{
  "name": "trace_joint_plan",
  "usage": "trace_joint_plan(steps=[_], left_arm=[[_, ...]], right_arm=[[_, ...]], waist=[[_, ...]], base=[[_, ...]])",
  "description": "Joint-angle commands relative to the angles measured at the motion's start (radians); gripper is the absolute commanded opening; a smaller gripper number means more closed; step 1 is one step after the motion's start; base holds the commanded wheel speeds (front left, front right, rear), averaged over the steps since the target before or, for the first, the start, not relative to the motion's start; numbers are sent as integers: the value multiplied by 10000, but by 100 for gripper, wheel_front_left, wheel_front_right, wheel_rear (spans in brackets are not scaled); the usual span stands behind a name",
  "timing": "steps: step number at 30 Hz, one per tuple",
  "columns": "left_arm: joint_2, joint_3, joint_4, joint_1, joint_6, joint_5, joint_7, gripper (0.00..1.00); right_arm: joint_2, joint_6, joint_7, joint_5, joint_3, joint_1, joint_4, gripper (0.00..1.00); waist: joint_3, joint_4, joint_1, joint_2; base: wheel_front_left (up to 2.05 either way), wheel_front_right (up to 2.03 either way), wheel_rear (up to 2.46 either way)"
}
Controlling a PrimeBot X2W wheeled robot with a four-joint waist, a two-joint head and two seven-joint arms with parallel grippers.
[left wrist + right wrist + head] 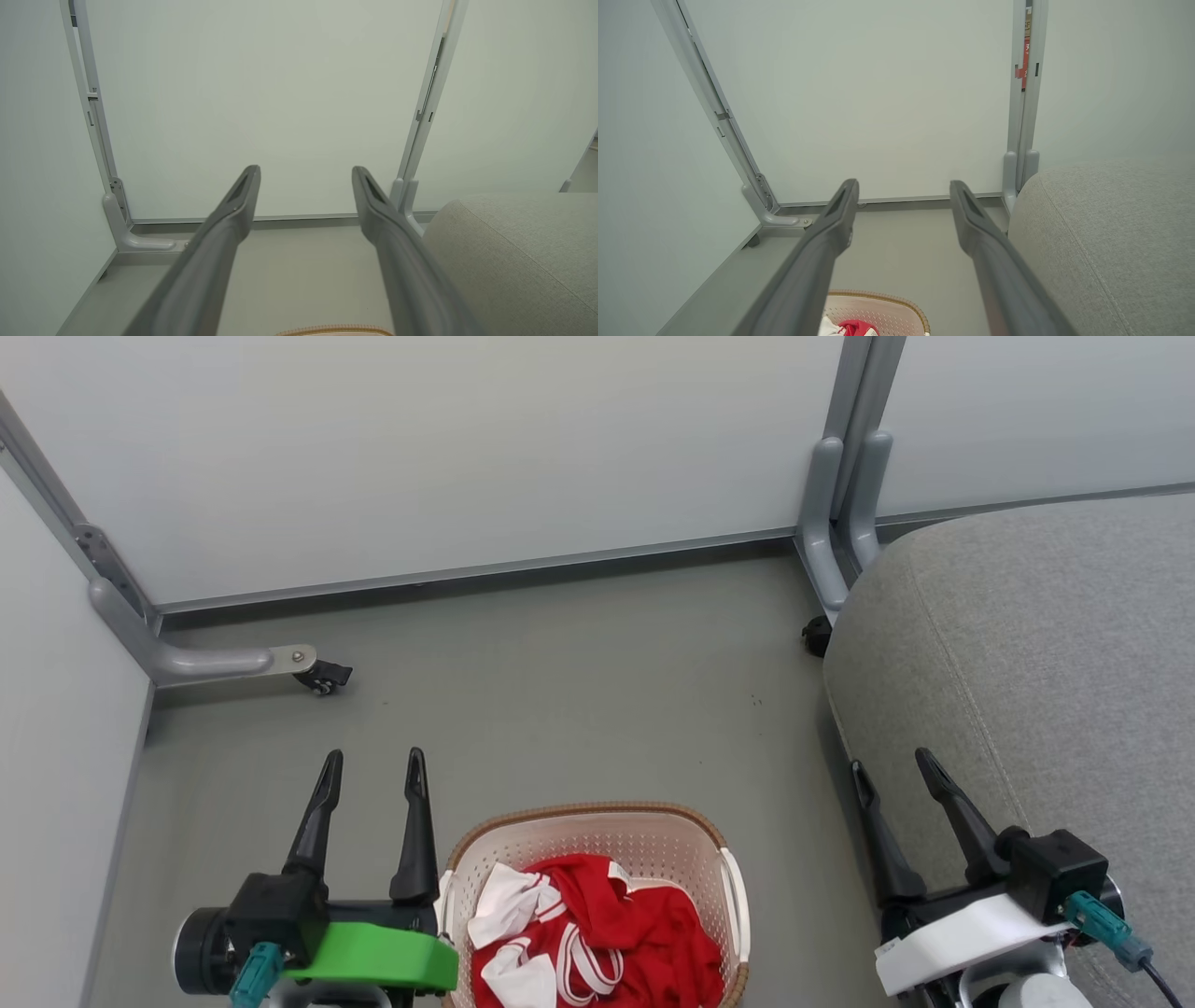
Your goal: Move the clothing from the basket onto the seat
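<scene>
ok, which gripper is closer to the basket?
The left gripper, with the green cover, right beside the left rim of the basket. The right gripper, white cover, hangs farther off at the edge of the seat.

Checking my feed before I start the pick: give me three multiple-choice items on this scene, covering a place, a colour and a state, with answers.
1. Where does the laundry basket stand?
A. On the floor, to the robot's left of the grey sofa cushion
B. On top of the cushion
C. Tipped over against the partition

2. What colour is most of the clothing in the basket?
A. Blue
B. Red, with white parts
C. Green

3. How are the left gripper and right gripper?
A. Both open and empty
B. Left shut on the clothing
C. Right shut on a basket handle

Answers:
1 A: the basket sits upright on the floor beside the cushion.
2 B: red fabric with white sleeves and stripes fills it.
3 A: both pairs of fingers stand apart with nothing between them.
</scene>
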Motion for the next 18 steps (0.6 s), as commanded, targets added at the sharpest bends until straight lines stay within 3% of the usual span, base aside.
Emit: trace_joint_plan(steps=[1,18], left_arm=[[64,-35,-56,115,10,264,-75,100],[69,-213,15,295,199,1375,-384,100]], right_arm=[[-22,0,-103,-217,-25,37,-88,100],[67,0,-409,-1259,-227,157,-94,100]], waist=[[-8,-3,0,0],[-109,-67,0,0]], base=[[0,0,0],[0,0,0]])
